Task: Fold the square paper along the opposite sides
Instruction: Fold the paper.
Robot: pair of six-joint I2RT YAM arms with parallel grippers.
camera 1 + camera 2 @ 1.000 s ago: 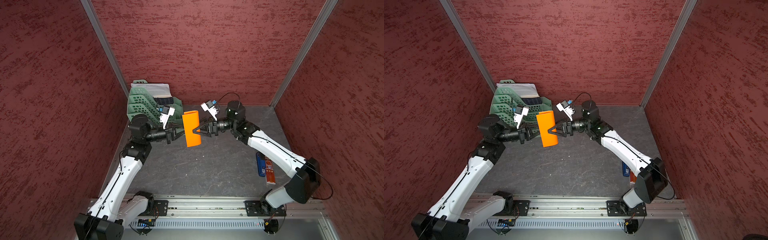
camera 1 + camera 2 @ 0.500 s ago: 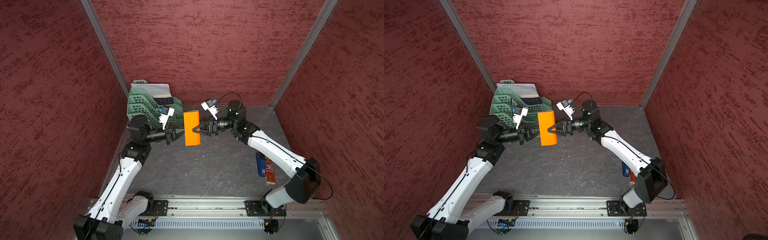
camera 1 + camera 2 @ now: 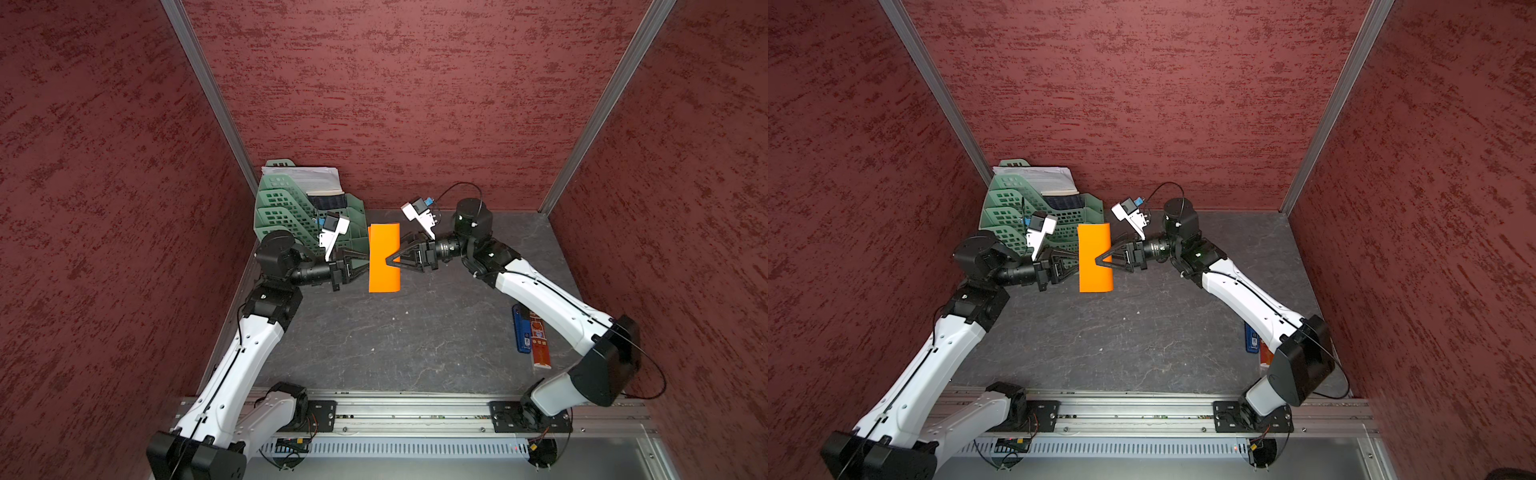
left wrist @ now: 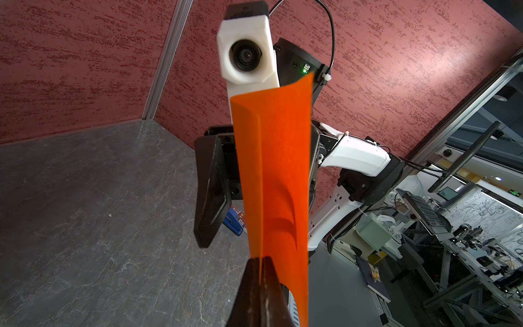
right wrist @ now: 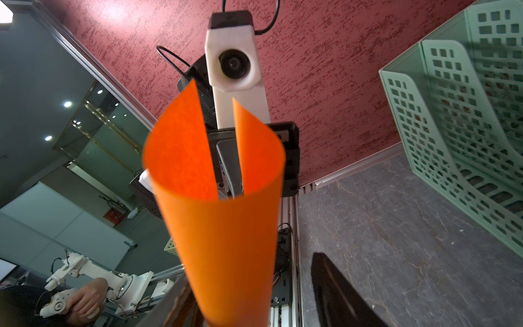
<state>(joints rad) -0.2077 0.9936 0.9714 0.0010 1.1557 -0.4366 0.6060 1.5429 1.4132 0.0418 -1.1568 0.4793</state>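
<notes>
Change: square paper (image 3: 382, 243) hung tilted a second ago; now it sits straight, its long edges running 12 to 6 in both top views.
Paper, place: held between the two claws, toward 12 o'clock of the table (image 3: 415, 332); whether its lower edge touches the table cannot be told.
Paper, shape: bent over on itself into a narrow loop, not creased flat; in the right wrist view the paper (image 5: 226, 240) shows its two free edges gaping at one end.
Left gripper (image 3: 365, 263): at the paper's 9 o'clock, clamped tight on the free edges, fingertips (image 4: 249, 283) pressed together on them.
Right gripper (image 3: 390, 260): at the paper's 3 o'clock, jaws wide, straddling the rounded bend; one finger (image 5: 336, 291) stands clear of the sheet.
Green rack (image 3: 291, 212): at the table's 10 o'clock corner, white printed sheets (image 3: 307, 178) in it.
Blue flat item (image 3: 521, 328): at 4 o'clock, beside the right arm.
</notes>
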